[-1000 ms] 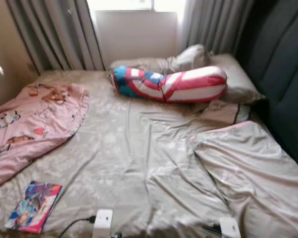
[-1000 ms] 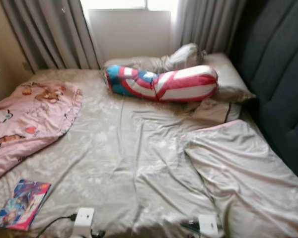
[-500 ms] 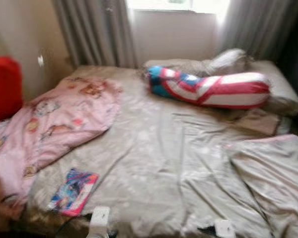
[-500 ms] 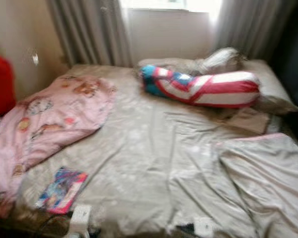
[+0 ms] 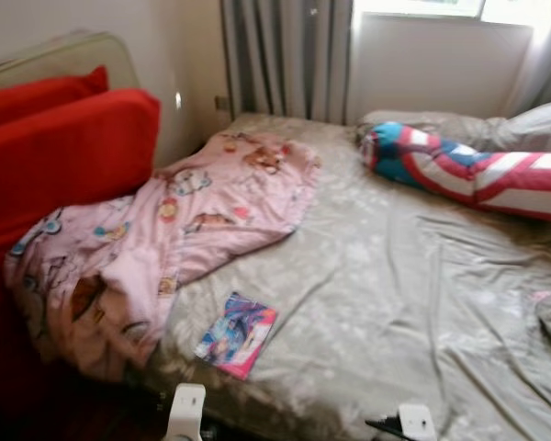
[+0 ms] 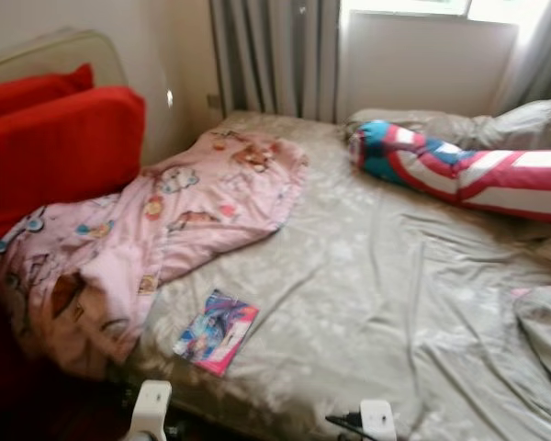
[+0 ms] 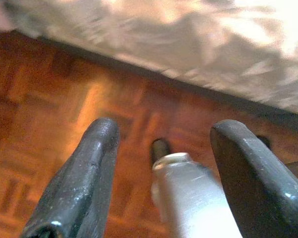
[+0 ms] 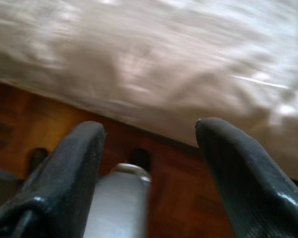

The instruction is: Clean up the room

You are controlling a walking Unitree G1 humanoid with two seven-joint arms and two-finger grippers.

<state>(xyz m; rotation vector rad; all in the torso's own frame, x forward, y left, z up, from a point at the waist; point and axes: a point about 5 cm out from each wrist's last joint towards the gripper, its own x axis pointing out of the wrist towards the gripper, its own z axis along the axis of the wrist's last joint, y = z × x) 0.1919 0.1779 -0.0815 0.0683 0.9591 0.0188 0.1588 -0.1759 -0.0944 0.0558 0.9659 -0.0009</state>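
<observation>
1. Left eye view: bed (image 5: 395, 303) with rumpled beige sheet; pink cartoon-print blanket (image 5: 174, 230) bunched on its left side, spilling over the edge against a red cushion (image 5: 60, 152)
2. Colourful comic book (image 5: 237, 335) lies flat on the sheet near the front edge, just beside the blanket's lower end
3. Right eye view: red-white-blue bolster pillow (image 6: 459, 175) lies across the head of the bed below the window, grey curtain (image 6: 271, 55) behind
4. Left wrist view: left gripper (image 7: 164, 183) spread apart, holding nothing, over wood parquet floor (image 7: 54, 104) next to the bed edge
5. Right wrist view: right gripper (image 8: 149, 173) also spread, holding nothing, pointing at the overhanging sheet
</observation>
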